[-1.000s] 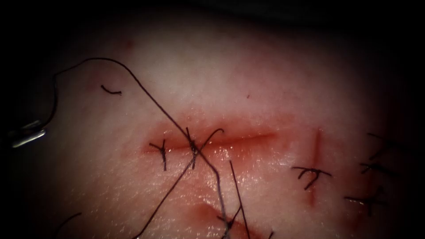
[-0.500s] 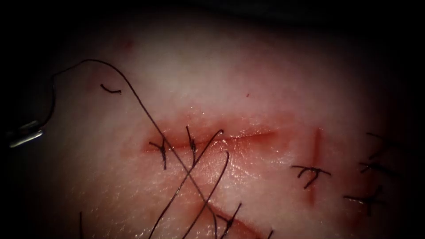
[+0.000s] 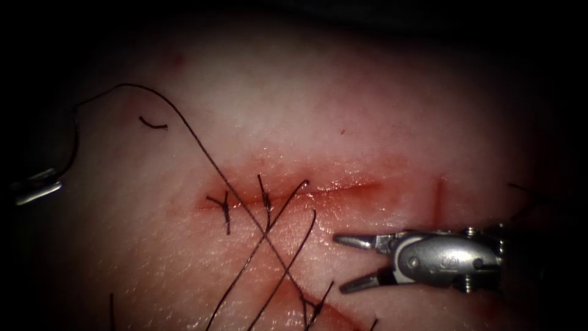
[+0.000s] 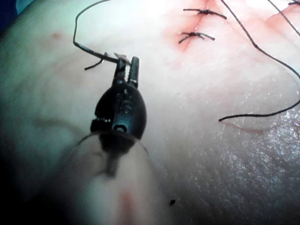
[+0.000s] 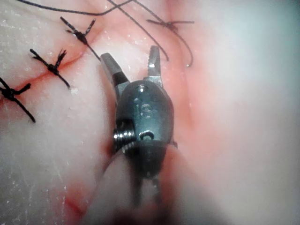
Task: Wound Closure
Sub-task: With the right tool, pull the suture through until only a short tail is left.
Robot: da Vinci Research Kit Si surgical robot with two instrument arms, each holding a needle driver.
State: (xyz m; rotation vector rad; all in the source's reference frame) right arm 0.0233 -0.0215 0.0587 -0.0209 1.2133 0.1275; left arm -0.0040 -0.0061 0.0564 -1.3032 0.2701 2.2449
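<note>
Lying across the endoscope view is the tissue (image 3: 343,92), pale pink, with the main cut (image 3: 331,191) running left to right through its middle and red fluid (image 3: 373,184) wetting its edges. A second cut (image 3: 331,315) is slanting along the lower edge, and a short upright cut (image 3: 438,199) is sitting to the right of the main one.

The right tool (image 3: 339,263) is reaching in from the right, just below the main cut's right half, jaws spread wide and gripping nothing. The right wrist view is showing the same tool (image 5: 131,54) gaping over the tissue, with strands lying just beyond its tips.

The left tool (image 3: 37,186) is sitting at the far left edge, well apart from the cut. In the left wrist view its jaws (image 4: 127,60) are clamping down on the curved needle.

The thread (image 3: 202,144) is arching up from the left tool, then slanting down across the main cut's left end, where several strands are crossing each other below the cut.

Two stitches (image 3: 225,208) (image 3: 266,199) are bridging the cut's left end.

A cut end of thread (image 3: 153,125) is lying loose on the upper left tissue.

Needle: in the left tool's jaws, not in the tissue
</note>
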